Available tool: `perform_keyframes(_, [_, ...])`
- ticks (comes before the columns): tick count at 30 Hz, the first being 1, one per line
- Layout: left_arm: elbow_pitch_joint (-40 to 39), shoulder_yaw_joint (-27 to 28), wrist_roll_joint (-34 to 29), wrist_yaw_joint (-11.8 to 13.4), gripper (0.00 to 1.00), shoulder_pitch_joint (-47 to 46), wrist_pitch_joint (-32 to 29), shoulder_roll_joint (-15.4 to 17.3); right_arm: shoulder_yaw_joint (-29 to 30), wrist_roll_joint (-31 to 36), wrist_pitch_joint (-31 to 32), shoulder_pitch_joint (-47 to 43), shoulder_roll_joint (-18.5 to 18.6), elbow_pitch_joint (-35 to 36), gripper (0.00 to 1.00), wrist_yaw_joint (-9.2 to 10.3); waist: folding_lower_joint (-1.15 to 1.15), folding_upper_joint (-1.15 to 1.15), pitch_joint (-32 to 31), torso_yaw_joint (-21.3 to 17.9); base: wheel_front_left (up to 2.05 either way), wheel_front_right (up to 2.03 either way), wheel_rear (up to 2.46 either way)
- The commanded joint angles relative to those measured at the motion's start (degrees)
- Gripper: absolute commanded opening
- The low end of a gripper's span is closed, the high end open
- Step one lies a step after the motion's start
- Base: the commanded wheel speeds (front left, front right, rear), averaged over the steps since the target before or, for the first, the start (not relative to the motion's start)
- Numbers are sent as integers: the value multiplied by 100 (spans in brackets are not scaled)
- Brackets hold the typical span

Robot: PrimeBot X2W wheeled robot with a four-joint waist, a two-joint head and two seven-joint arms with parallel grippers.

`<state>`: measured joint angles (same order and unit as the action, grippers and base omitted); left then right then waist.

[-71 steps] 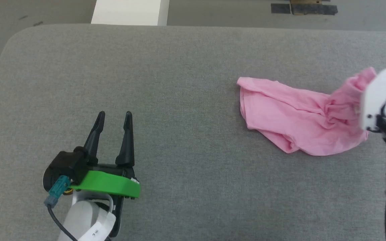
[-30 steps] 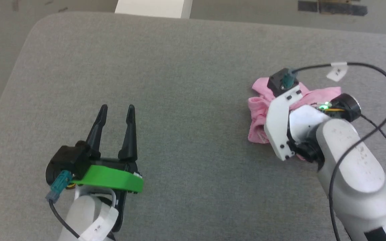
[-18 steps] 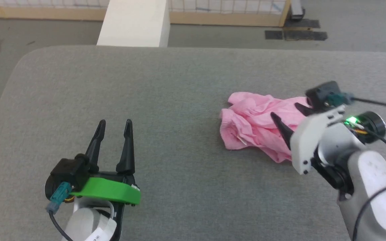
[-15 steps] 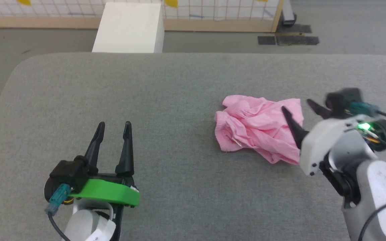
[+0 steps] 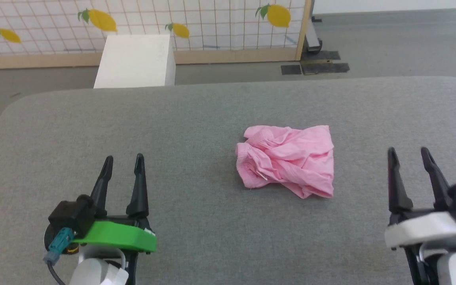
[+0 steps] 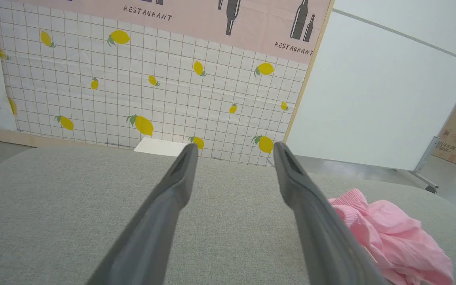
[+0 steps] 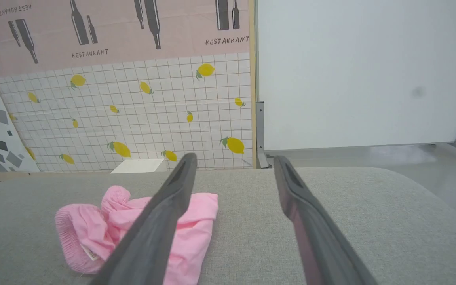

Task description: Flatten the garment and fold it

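two grippers wait empty, left gripper and right gripper both spread wide. pink shorts lie crumpled at the left one's two o'clock; pinching that bunch could snag several layers, tangling them.

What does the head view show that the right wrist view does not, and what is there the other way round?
The head view adds the left gripper, open, on its green mount, and dark tape patches on the floor. The right wrist view adds a pink poster with bottles and the word RESTAURANT, and a plain white panel beside it. Both share the crumpled pink shorts lying free on the grey padded table, the open right gripper, the white box and the lemon-print grid wall.
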<state>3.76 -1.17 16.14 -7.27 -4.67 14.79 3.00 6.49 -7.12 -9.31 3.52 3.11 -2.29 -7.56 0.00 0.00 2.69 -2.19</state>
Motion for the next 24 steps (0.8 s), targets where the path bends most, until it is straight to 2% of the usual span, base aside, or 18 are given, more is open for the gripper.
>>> perform_keyframes(1, [7,22,27,-22,100,108,21,-11,22,-6,-155,-112,-19,-61,100,8,0,0,-86,-73,0,0,0])
perform_keyframes(7, [19,22,9,-22,100,184,21,-12,-51,12,-406,-349,-22,-213,100,8,0,0,-159,-127,0,0,0])
perform_keyframes(24, [113,10,-37,-22,100,249,21,-12,-133,11,-503,-431,-23,-317,100,8,0,0,-244,-148,0,0,0])
